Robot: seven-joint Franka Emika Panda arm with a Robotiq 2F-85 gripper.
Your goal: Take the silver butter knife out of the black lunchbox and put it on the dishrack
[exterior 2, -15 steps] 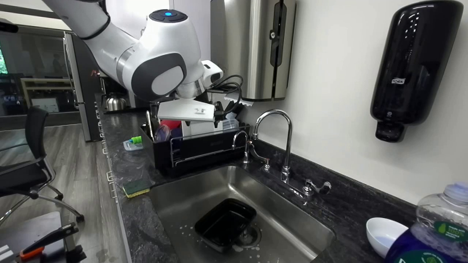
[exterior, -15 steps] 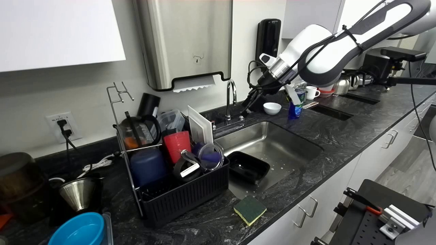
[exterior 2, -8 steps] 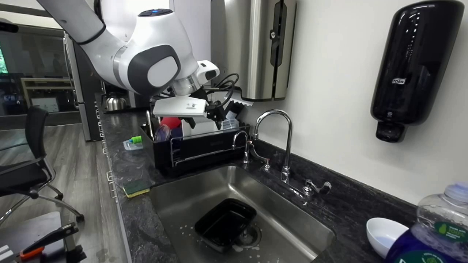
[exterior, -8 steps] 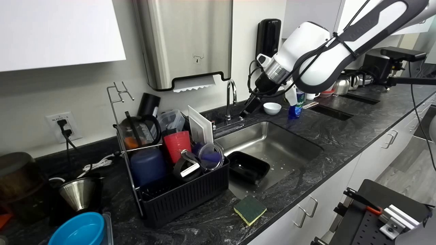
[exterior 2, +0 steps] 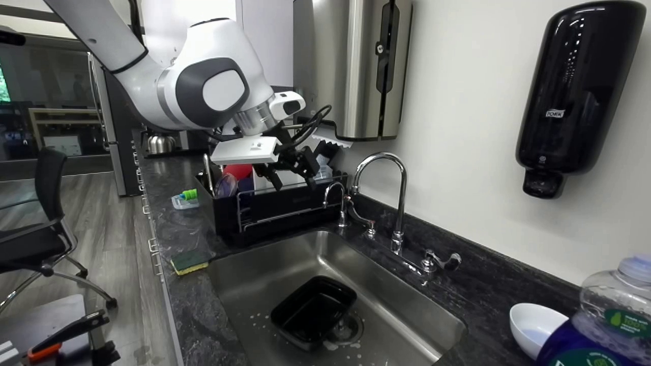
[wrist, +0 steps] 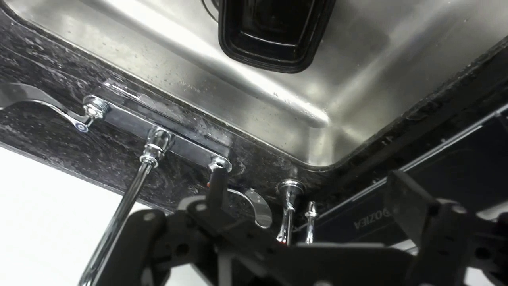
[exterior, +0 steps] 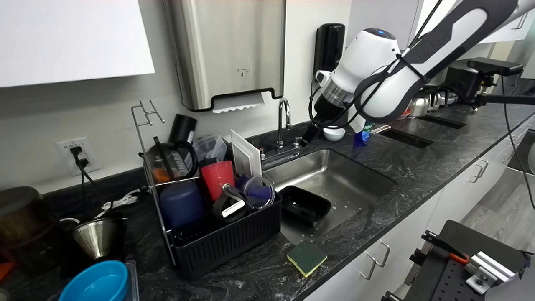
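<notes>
The black lunchbox (exterior: 303, 205) lies in the sink, and also shows in an exterior view (exterior 2: 311, 310) and at the top of the wrist view (wrist: 276, 29). Its inside is dark. I cannot make out the silver butter knife in any view. The black dishrack (exterior: 234, 240) stands beside the sink, full of dishes. It also shows in an exterior view (exterior 2: 295, 208), and its dark side fills the lower right of the wrist view (wrist: 448, 171). My gripper (exterior 2: 295, 184) is open and empty above the sink's back corner near the faucets, apart from the lunchbox (wrist: 307, 178).
The steel sink (exterior 2: 412, 310) has a tall faucet (exterior 2: 402, 198) and a small faucet (exterior 2: 342, 203) along its back edge. A sponge (exterior: 307, 258) lies at the front edge. A white bowl (exterior 2: 534, 325) and blue soap bottle (exterior 2: 600, 330) stand at the sink's far end.
My gripper has tilted and come down slightly, its fingers now showing lower in an exterior view. The lunchbox and dishrack have not moved.
</notes>
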